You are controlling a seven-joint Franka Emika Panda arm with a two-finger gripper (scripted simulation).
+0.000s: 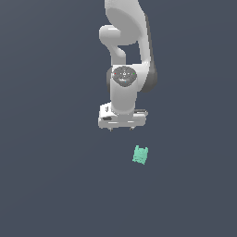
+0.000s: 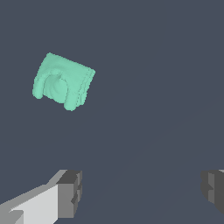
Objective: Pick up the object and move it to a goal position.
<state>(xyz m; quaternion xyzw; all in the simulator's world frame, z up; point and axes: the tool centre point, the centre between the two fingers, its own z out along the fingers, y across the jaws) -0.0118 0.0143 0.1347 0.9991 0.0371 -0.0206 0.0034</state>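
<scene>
The object (image 1: 140, 155) is a small mint-green blocky piece lying on the dark grey ground, nearer the camera than the arm and slightly toward the exterior view's right. In the wrist view the object (image 2: 62, 82) shows a rounded hollow in one face and a ridged edge. My gripper (image 1: 121, 129) hangs from the white arm above the ground, short of the object and not touching it. In the wrist view the gripper (image 2: 142, 192) stands open, its two dark fingertips (image 2: 70, 192) wide apart with nothing between them.
The white arm (image 1: 125, 51) rises behind the gripper. All around is plain dark grey ground (image 1: 55, 185), and I see no other objects.
</scene>
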